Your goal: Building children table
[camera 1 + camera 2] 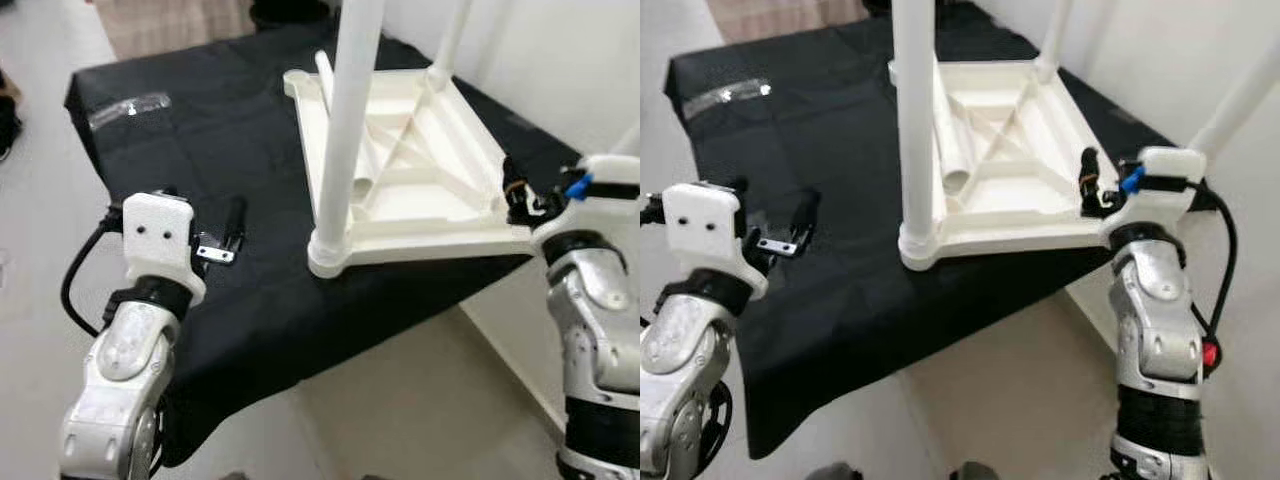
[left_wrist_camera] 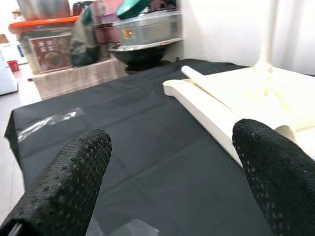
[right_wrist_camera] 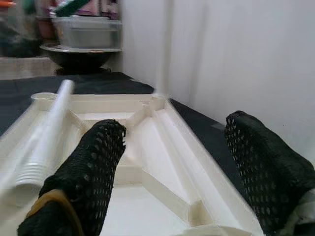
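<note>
Left hand [image 1: 232,228] hovers over black cloth [image 1: 250,150] (plastic bag [image 1: 128,108] beyond).

No lettering is legible; the red box [image 2: 45,53] carries a printed label, apparently too blurred to read

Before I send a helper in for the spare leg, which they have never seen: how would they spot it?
Find the black cloth-covered table; on it lies the white plastic children's tabletop, turned upside down. Three white legs already stand upright in its corners, but the loose white tube leg lies flat inside the tray, along its left rim.
</note>
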You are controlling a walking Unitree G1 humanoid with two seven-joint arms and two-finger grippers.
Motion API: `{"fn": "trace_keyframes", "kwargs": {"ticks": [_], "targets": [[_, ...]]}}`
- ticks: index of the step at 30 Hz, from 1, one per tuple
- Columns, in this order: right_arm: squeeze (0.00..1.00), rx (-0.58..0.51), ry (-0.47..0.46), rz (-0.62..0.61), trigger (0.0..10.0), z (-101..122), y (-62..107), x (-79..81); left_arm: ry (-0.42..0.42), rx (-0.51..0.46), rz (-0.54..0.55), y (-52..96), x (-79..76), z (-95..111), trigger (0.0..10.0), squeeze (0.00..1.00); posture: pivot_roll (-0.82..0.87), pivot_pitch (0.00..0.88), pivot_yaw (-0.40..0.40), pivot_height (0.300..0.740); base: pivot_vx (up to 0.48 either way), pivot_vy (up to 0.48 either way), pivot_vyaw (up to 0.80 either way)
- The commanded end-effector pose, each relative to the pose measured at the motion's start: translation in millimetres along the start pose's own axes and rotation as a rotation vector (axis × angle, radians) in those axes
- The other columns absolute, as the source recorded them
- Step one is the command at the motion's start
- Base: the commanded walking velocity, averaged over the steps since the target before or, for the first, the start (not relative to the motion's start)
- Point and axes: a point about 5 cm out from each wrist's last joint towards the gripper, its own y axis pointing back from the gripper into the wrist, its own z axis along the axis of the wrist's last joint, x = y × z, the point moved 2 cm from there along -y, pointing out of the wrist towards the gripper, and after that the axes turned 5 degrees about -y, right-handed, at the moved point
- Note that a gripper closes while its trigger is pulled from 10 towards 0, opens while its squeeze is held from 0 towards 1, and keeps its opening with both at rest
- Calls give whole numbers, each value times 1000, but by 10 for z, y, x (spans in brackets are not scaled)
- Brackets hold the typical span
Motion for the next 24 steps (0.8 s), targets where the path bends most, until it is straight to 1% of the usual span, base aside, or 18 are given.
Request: {"fn": "trace_keyframes", "kwargs": {"ticks": [1,7,8,9,10,11,12,13,14,15,16,17,18,19,20,21,22,24], "targets": [[0,9,-9,12,10000,-34,6,31,-5,19,22,30,44,-40,10000,0,64,136,-72,740,0,0,0],[0,37,-49,131,10000,-62,-8,161,-1,18,13,38,8,-36,10000,0,62,136,-71,740,0,0,0],[0,37,-49,131,10000,-62,-8,161,-1,18,13,38,8,-36,10000,0,62,136,-71,740,0,0,0],[0,46,-40,185,10000,-51,-87,135,16,27,-18,56,-42,-53,10000,0,64,136,-74,740,0,0,0],[0,46,-40,185,10000,-51,-87,135,16,27,-18,56,-42,-53,10000,0,64,136,-74,740,0,0,0],[0,77,-49,223,10000,-73,-122,124,37,36,-50,70,-83,-66,10000,0,64,137,-75,740,0,0,0],[0,87,-30,256,10000,-75,-154,105,53,43,-91,86,-134,-75,10000,0,65,137,-76,740,0,0,0],[0,87,-30,256,10000,-75,-154,105,53,43,-91,86,-134,-75,10000,0,65,137,-76,740,0,0,0],[0,151,15,364,10000,-108,-229,40,104,60,-208,146,-289,-90,10000,0,66,141,-80,740,0,0,0],[0,151,15,364,10000,-108,-229,40,104,60,-208,146,-289,-90,10000,0,66,141,-80,740,0,0,0],[0,205,5,405,10000,-137,-263,-8,121,61,-256,179,-357,-89,10000,0,66,141,-80,740,0,0,0],[0,232,17,453,10000,-134,-297,-52,150,69,-306,219,-431,-90,10000,0,66,143,-82,740,0,0,0],[0,267,0,509,10000,-131,-315,-72,168,70,-354,259,-502,-83,10000,0,66,143,-82,740,0,0,0],[0,275,3,563,10000,-105,-328,-78,205,79,-414,309,-592,-75,10000,0,62,147,-82,740,0,0,0],[0,275,3,563,10000,-105,-328,-78,205,79,-414,309,-592,-75,10000,0,62,147,-82,740,0,0,0],[0,282,8,599,10000,-90,-335,-78,228,83,-462,352,-659,-64,10000,0,66,150,-85,740,0,0,0],[0,282,8,599,10000,-90,-335,-78,228,83,-462,352,-659,-64,10000,0,66,150,-85,740,0,0,0],[0,291,0,707,10000,-54,-345,-22,250,89,-562,455,-808,-41,10000,0,64,152,-84,740,0,0,0]]}}
